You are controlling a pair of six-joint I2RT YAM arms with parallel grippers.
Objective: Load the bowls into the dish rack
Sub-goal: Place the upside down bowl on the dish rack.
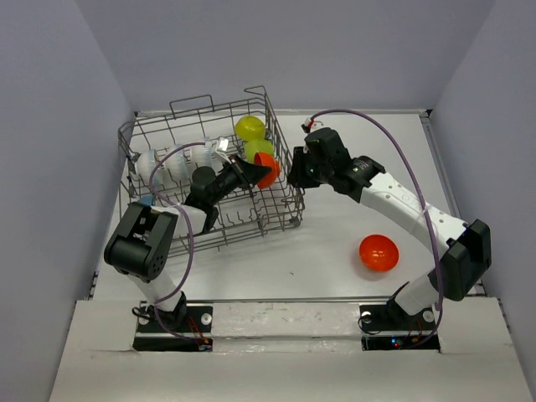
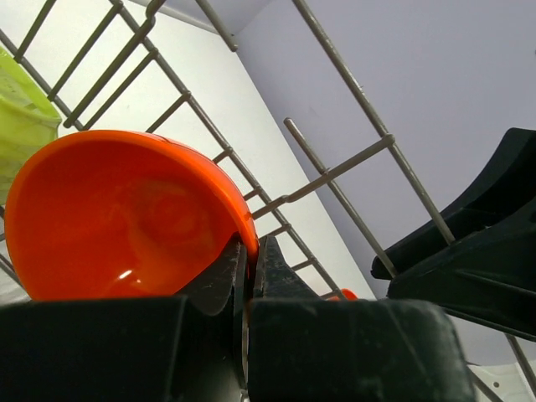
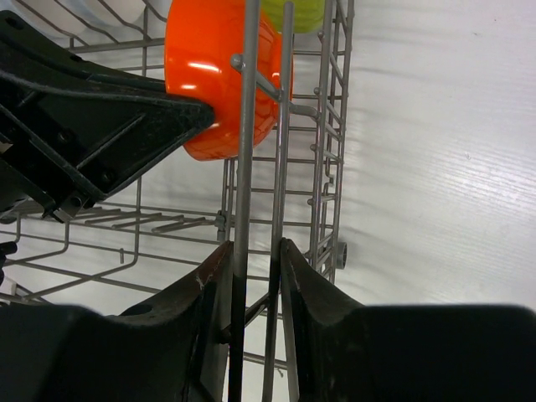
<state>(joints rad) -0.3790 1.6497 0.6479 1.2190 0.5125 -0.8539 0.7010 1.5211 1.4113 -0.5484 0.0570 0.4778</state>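
Rim of the orange bowl (image 2: 117, 218) is pinched between the tightly closed jaws of the left gripper (image 2: 249, 251), which holds it tilted inside the dish rack (image 1: 167, 126), near the right wall. Yellow-green bowls (image 1: 249, 127) sit just behind it, and white bowls (image 1: 159, 163) line the rack's left half. From outside, the right gripper (image 3: 255, 260) has its jaws narrowed onto two lengthwise wires of that wall. A second orange bowl (image 1: 378, 252) rests on the table (image 1: 318, 268), well apart.

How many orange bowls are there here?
2. One orange bowl is pinched by its rim in the left gripper, inside the dish rack; the other orange bowl lies on the table outside it. More could be hidden.
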